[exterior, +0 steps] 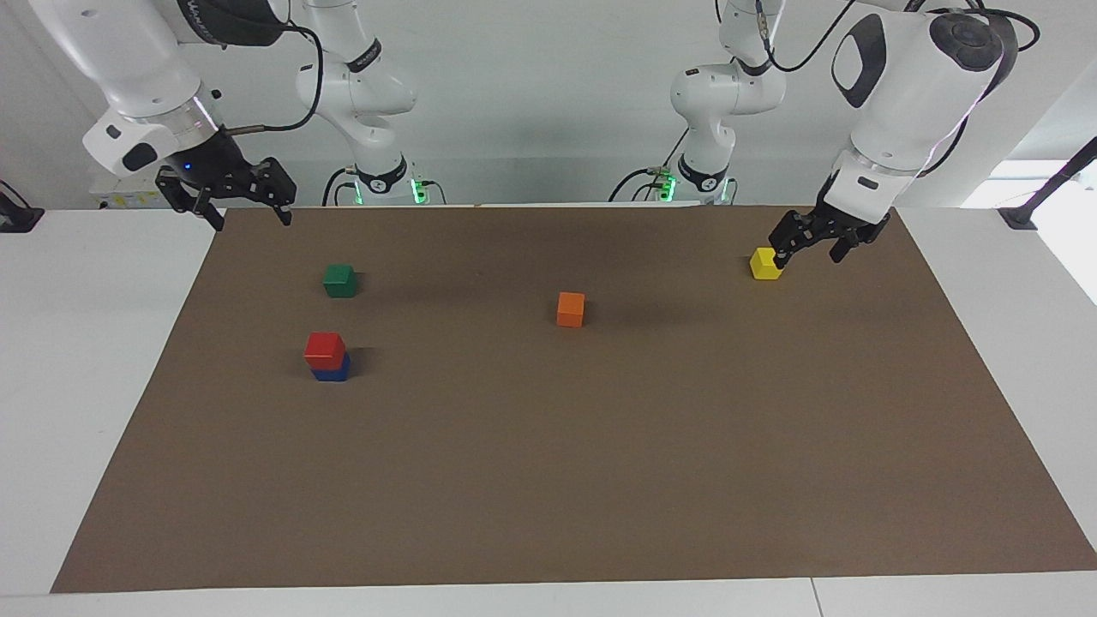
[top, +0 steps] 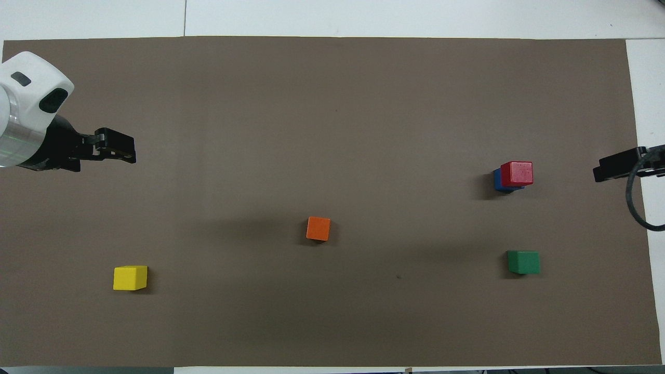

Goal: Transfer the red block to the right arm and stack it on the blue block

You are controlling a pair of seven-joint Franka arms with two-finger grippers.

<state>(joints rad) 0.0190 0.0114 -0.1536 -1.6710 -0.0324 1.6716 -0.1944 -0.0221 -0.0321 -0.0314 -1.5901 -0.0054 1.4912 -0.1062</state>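
Observation:
The red block (exterior: 325, 346) sits on top of the blue block (exterior: 332, 370), a little askew, toward the right arm's end of the brown mat. The stack also shows in the overhead view, red block (top: 517, 173) on blue block (top: 499, 182). My right gripper (exterior: 248, 217), with the black cable at its wrist, hangs open and empty in the air over the mat's edge at its own end; it also shows in the overhead view (top: 615, 166). My left gripper (exterior: 808, 254) hangs open and empty over the mat at the left arm's end (top: 117, 149).
A green cube (exterior: 339, 280) stands nearer to the robots than the stack. An orange cube (exterior: 571, 308) stands mid-mat. A yellow cube (exterior: 765, 263) stands toward the left arm's end, below the raised left gripper and apart from it. White table (exterior: 103, 360) surrounds the brown mat (exterior: 557, 471).

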